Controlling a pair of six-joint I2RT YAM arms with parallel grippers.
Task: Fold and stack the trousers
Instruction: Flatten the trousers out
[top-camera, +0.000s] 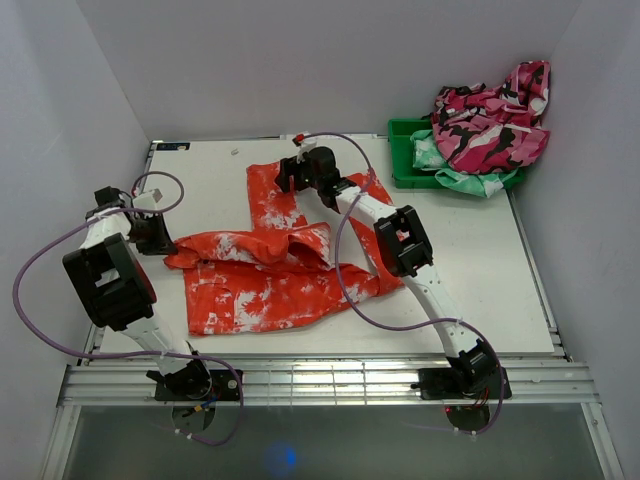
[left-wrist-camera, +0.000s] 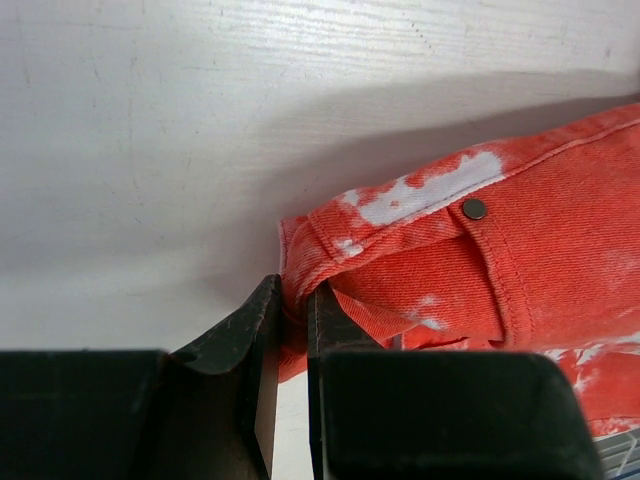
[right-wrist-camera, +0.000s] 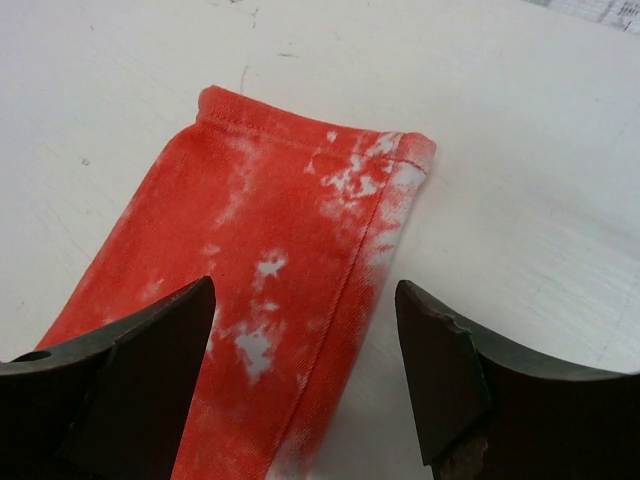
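Folding in hand: the trousers (top-camera: 260, 280) lie crumpled on the white worktop (top-camera: 470, 260), between the two arms and left of centre, not yet squared up.
Left fingers (left-wrist-camera: 255, 320): nearly closed, pinching a fold of cloth at the waistband corner (left-wrist-camera: 330, 235), just beside a metal rivet (left-wrist-camera: 474, 209). The pinch likely pins that end so the cloth can be drawn taut.
Right fingers (right-wrist-camera: 150, 340): spread wide and holding nothing, one over the leg and one just past its edge, just short of its cuff (right-wrist-camera: 310, 130). They look set to come down on the hem.
Lie of the garment: the main run goes left to right across the worktop, with the waist end at the left.
Stray leg: one leg turns off toward the far edge, its cuff pointing away from the arm bases, so the whole makes a bent shape.
Background: a green bin (top-camera: 405, 150) at the far right holds other garments, well apart.
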